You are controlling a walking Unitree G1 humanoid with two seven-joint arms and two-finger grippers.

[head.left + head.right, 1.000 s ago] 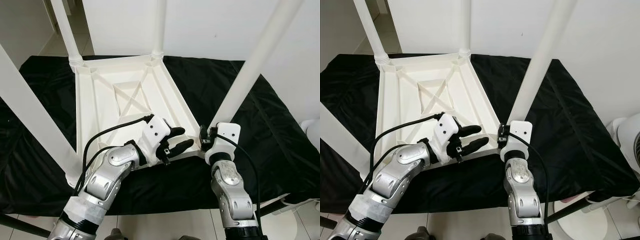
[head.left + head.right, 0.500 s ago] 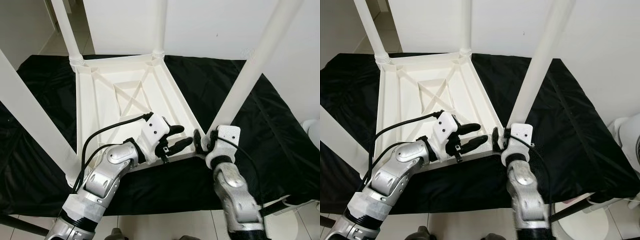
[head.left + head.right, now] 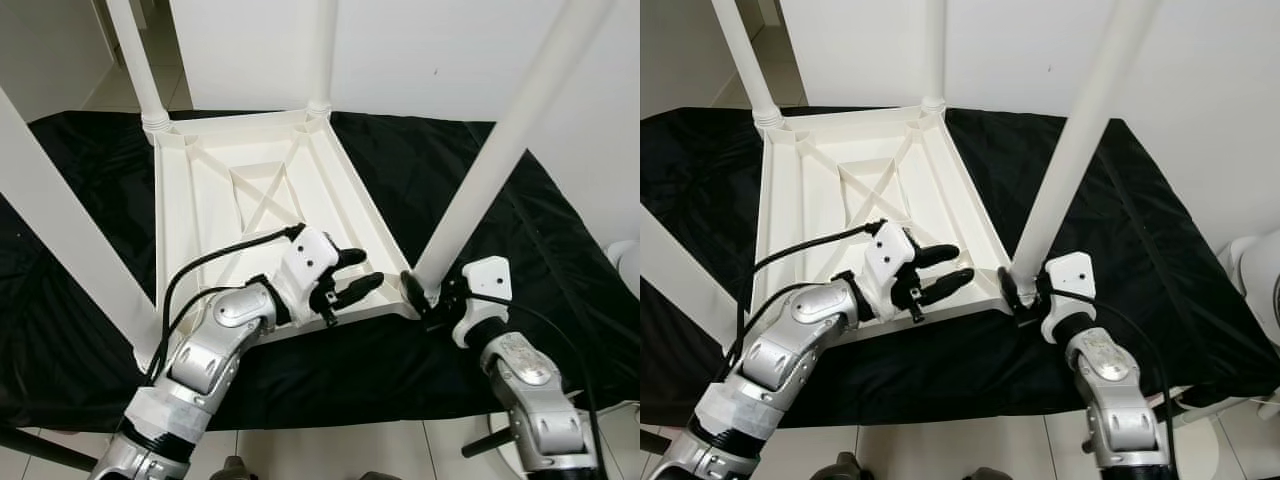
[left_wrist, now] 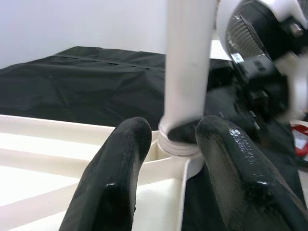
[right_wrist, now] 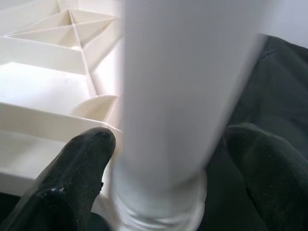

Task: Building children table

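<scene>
Surface: a black cloth [image 3: 560,250] covers it, a white wall behind; the upside-down children table [image 3: 260,200] lies across the middle of the left eye frame, ribbed underside up.
Legs: four white legs stand up from its corners — the near right leg [image 3: 500,150] runs from lower centre to the upper right of the frame.
Right pincer [image 3: 1025,292]: at the foot of that leg, its fingers [image 5: 77,178] open on either side of the post, close to it; a firm grip cannot be confirmed.
Left pincer [image 3: 350,275]: fingers parted, holding nothing, hovering over the near rim of the table, pointing at the same corner.
Risk: if the right pincer turns or pushes off-axis, the leg could jam or pop from its socket.
Risk two: with nothing bracing the table, it may slide on the loose cloth — towards the near edge.
</scene>
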